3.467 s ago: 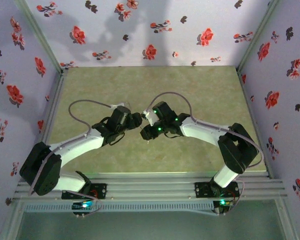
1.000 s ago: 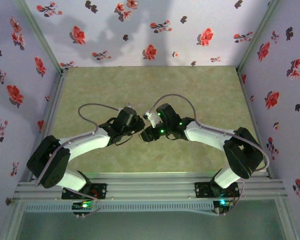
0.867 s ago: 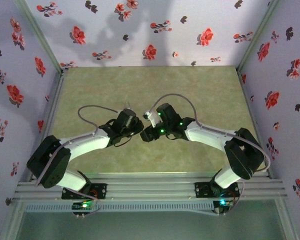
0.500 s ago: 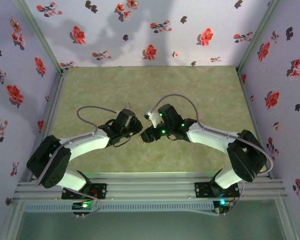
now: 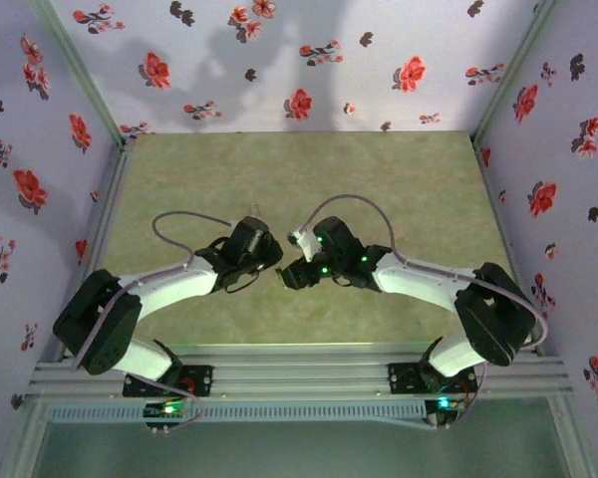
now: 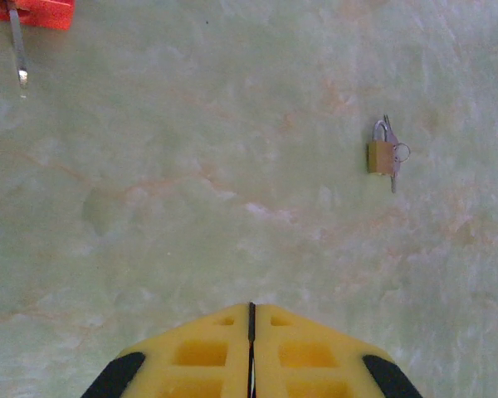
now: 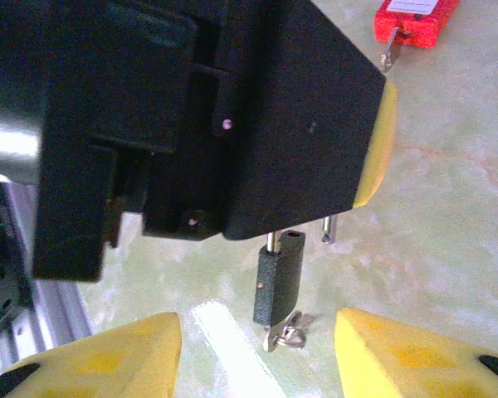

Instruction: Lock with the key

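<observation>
We see a brass padlock (image 6: 380,157) lying flat on the green counter (image 6: 191,215), with its keys (image 6: 397,156) touching its side. It sits ahead and to the right of the left fingers (image 6: 224,348), which are pressed together with just a thin seam between them and grip the shackle of a second, dark padlock. A red object (image 6: 29,12) with a metal strip sticking out lies at the far left of that view, well apart from the brass padlock.

From the right wrist, the right fingers (image 7: 116,356) stand spread. Between them is the dark padlock, with a key at its near end. Its shackle end is partly covered by the black housing of the left arm (image 7: 257,108), and the left fingers hold it there. From above, both arms meet tip to tip over the middle of the counter.
</observation>
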{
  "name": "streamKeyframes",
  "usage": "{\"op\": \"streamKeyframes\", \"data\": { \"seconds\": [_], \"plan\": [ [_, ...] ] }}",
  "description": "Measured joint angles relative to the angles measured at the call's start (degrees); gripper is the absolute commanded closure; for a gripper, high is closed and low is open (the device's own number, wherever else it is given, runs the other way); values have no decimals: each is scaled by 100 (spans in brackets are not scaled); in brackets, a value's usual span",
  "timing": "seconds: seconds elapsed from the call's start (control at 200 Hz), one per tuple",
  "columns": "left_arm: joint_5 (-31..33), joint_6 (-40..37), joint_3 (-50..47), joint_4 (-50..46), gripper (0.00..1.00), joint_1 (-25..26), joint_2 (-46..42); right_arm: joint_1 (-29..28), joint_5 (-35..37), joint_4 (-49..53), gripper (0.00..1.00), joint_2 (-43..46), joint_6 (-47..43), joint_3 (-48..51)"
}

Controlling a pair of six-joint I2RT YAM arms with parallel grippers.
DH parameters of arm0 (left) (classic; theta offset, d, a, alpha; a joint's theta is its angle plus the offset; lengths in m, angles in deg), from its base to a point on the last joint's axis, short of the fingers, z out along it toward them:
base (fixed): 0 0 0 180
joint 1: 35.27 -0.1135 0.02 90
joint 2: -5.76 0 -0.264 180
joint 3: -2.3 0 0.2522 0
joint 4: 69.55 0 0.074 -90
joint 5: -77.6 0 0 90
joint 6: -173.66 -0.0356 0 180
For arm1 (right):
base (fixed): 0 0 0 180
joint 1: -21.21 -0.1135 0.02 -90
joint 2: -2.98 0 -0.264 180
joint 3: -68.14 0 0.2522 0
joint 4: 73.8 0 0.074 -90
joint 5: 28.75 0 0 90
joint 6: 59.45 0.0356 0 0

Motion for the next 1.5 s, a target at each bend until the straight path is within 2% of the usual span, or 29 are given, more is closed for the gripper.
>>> {"op": "streamKeyframes", "data": {
  "seconds": [0.28,0.82,1.205,1.25,1.5],
  "plan": [
    [-37,0,0,-2,100,0,-2,-221,459,-109,55,-409,15,-28],
    [-35,2,0,-2,100,0,-68,-321,673,-289,71,-667,146,-136],
    [-28,0,0,-2,100,0,-72,-348,634,-321,94,-669,184,-151],
    [-26,0,0,-7,100,0,-76,-348,629,-321,100,-669,201,-153],
    [-13,-4,0,-66,100,0,-166,-352,625,-317,100,-640,188,-168]
  ]
}}
